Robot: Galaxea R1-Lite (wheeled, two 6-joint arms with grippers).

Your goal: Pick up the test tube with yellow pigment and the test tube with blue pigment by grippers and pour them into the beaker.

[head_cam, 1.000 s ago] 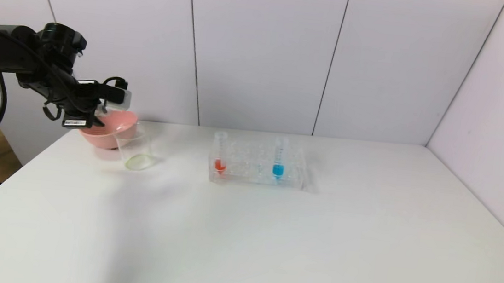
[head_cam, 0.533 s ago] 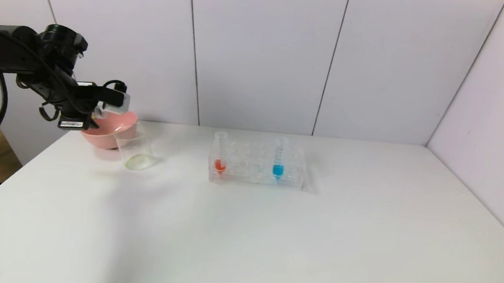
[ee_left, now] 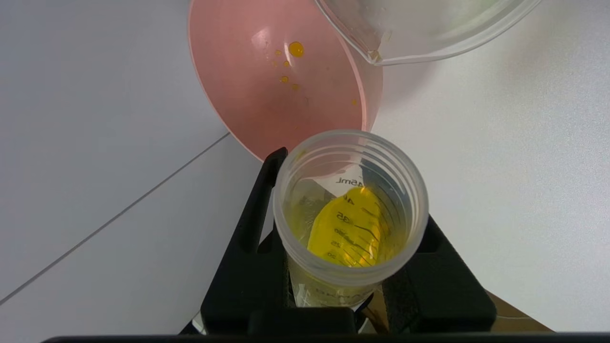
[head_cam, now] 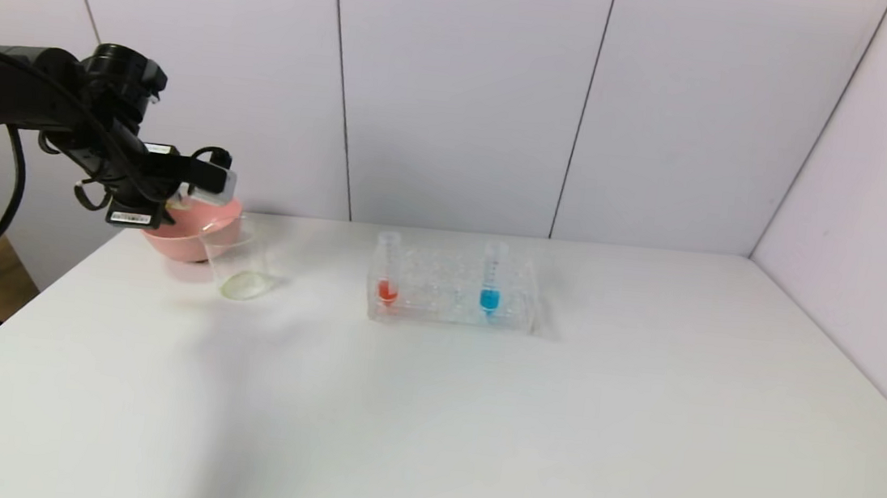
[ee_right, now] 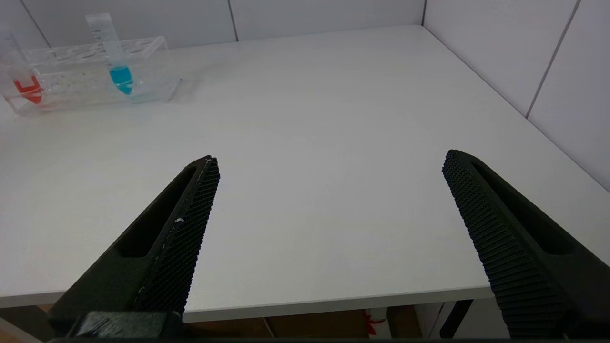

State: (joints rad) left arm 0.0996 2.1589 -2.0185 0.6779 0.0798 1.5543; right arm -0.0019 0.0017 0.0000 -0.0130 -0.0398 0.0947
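Note:
My left gripper [head_cam: 185, 182] is raised at the far left of the table, above the pink bowl [head_cam: 189, 231] and just left of the beaker [head_cam: 239, 260]. It is shut on the test tube with yellow pigment [ee_left: 352, 228], which is tilted with its open mouth near the bowl's rim; yellow liquid pools along its lower wall. The beaker's rim [ee_left: 419, 33] lies just beyond, and a pale yellowish film shows at the beaker's base. The test tube with blue pigment [head_cam: 491, 284] stands in the clear rack [head_cam: 450, 302]; it also shows in the right wrist view [ee_right: 116, 62]. My right gripper [ee_right: 329, 159] is open and empty over the table's near edge.
A tube with red liquid [head_cam: 387, 274] stands at the rack's left end. The pink bowl [ee_left: 286, 90] holds a few yellow drops. White wall panels close the back and right sides of the white table [head_cam: 475, 431].
My left arm has shifted slightly to the right, toward the beaker, with the yellow tube still held. Rack, tubes, bowl and beaker have not moved.

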